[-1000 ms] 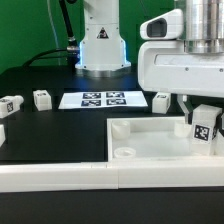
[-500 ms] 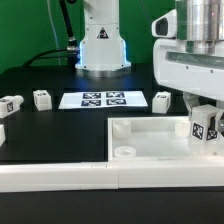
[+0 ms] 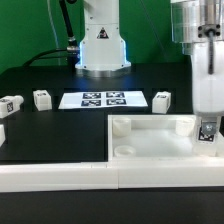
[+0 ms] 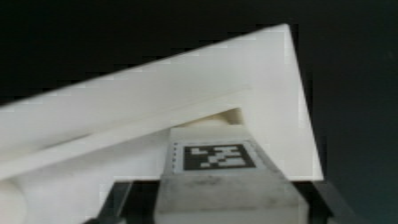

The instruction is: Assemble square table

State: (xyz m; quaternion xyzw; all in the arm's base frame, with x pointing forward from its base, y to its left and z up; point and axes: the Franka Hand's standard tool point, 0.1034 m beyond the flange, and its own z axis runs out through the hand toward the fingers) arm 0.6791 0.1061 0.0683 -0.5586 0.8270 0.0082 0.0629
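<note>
Wrist view shows plainly the tool point(image 4: 221, 205) clamped on a tagged leg point(image 4: 217, 158) over a corner of the square table top point(image 4: 143, 105). Exterior view adds a loose leg point(image 3: 161, 99) on the desk point(image 3: 50, 130), well apart from the tool.

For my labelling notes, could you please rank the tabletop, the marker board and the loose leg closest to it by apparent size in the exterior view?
Largest: tabletop, also nearer the camera.
Then marker board.
Smallest: loose leg.

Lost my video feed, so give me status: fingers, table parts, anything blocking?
Fingers shut on a leg. Leg hangs at the tabletop corner, exterior view's right. Loose legs lie behind the tabletop, not blocking.
</note>
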